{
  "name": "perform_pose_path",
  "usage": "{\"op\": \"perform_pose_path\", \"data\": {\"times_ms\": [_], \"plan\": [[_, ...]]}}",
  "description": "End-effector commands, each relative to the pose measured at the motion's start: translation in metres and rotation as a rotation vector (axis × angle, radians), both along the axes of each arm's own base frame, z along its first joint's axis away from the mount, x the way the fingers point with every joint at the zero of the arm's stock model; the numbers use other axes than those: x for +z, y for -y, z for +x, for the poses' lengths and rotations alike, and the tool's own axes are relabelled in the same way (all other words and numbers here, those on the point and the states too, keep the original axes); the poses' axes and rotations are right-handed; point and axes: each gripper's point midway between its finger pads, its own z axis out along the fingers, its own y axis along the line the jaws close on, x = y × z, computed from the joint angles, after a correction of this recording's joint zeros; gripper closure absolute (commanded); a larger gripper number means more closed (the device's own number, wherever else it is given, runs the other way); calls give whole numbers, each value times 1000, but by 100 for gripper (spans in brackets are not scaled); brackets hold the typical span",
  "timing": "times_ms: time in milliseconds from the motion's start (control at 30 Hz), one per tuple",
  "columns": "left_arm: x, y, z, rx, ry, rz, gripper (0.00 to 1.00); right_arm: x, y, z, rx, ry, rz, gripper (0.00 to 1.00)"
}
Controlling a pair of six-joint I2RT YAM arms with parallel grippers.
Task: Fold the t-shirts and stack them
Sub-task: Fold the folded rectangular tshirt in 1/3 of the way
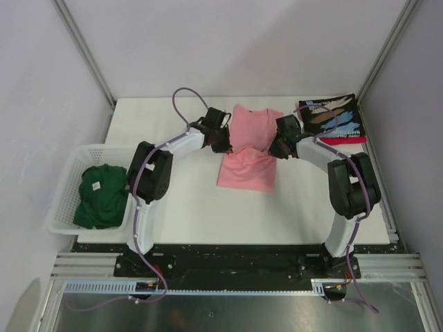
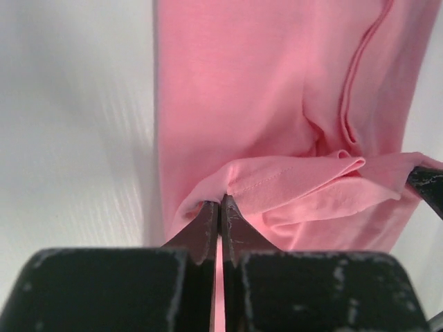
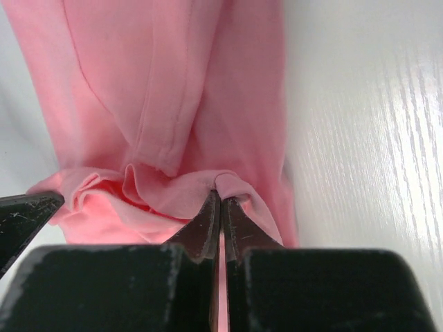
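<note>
White bench (image 1: 187,207). Pink tee (image 1: 248,169) lies mid-bench between the pincers; left pincer (image 1: 223,144) pinches its left edge, right pincer (image 1: 277,148) pinches its right edge, cloth bunched between them.

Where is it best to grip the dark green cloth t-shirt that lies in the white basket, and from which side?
I would grip a raised fold near the middle of the crumpled dark green cloth t-shirt, coming from straight above. The walls of the white slatted plastic basket would probably block a sideways approach.
</note>
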Motion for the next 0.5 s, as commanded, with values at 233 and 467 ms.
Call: {"op": "perform_pose_path", "data": {"times_ms": [233,467], "plan": [[21,6,30,-55,61,-65,96,19,-3,32,17,71,34,93],[57,-16,41,-36,142,-64,46,50,15,33,-10,117,-25,43]]}}
